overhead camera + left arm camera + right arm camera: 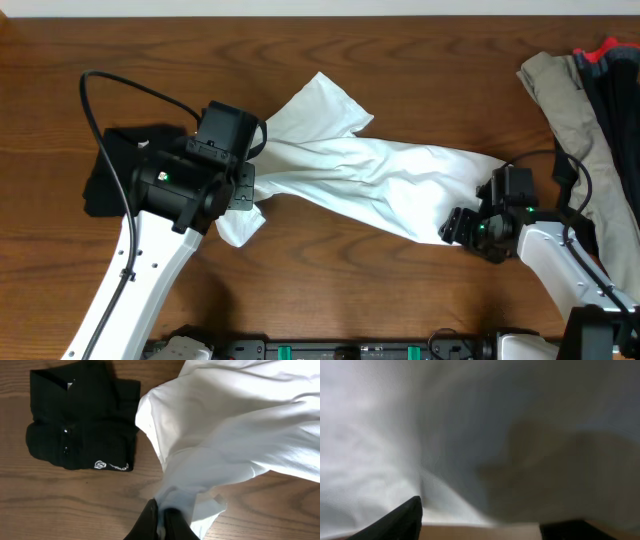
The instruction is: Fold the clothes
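Observation:
The white T-shirt [370, 170] lies stretched in a crumpled band across the middle of the table. My left gripper [250, 188] is at its left end, and in the left wrist view [162, 519] the fingers are shut on a bunch of the white cloth [240, 425]. My right gripper [463, 226] is at the shirt's right end. In the right wrist view [480, 530] its jaws stand wide apart, with a strip of bare wood between them. The blurred white cloth [395, 435] is just ahead of them and fills the rest of the view.
A folded black garment [120, 170] with a small white logo [80, 420] lies at the left, beside the left arm. A heap of khaki [560, 90], black [615, 90] and red [605, 50] clothes sits at the back right corner.

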Action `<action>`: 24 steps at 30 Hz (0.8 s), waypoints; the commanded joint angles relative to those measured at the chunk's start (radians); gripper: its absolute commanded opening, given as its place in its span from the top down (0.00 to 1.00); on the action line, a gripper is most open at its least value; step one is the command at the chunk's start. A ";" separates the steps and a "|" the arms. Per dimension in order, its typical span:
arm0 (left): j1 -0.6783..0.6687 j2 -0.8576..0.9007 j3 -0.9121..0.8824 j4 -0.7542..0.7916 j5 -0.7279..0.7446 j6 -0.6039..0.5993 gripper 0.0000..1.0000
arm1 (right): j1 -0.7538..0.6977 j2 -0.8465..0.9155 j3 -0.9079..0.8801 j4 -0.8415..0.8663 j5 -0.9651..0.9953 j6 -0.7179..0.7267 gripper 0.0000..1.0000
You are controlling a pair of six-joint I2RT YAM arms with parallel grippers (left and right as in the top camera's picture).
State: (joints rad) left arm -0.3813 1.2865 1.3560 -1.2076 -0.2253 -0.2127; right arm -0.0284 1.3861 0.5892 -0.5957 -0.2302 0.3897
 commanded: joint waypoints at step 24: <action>0.006 -0.200 0.155 -0.148 -0.050 0.008 0.94 | 0.009 -0.113 0.512 -0.667 0.016 -0.034 0.99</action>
State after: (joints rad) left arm -0.3813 1.1107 1.4406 -1.3422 -0.2443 -0.2123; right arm -0.0284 1.2934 1.0050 -1.2079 -0.2146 0.3923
